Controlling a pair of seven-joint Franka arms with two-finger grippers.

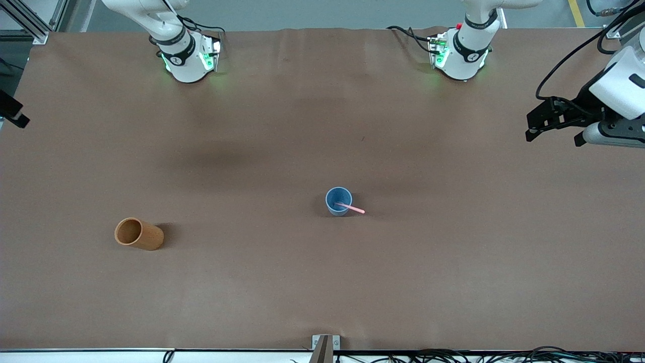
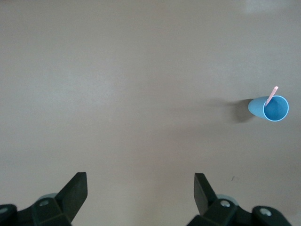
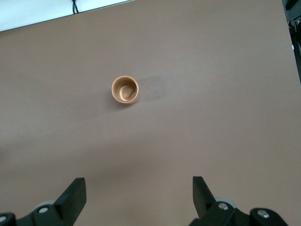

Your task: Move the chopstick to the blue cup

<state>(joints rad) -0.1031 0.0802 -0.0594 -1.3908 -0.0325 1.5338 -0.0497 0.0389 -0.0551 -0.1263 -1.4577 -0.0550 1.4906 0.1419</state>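
I see the chopstick point(image 1: 349, 207) already standing in the blue cup point(image 1: 338, 200) at the middle of the front frame, leaning on the rim with its tip tilted toward the left arm's end. My left gripper point(image 2: 140, 195) hangs open over bare table at the right edge of that frame, empty, the nearer of the two. My right gripper point(image 3: 139, 197) waits open, looking down on the orange cup point(image 3: 125, 89). The stick is thin, pink and straight; the blue cup is smooth and tapered. I judge nothing remains to move.
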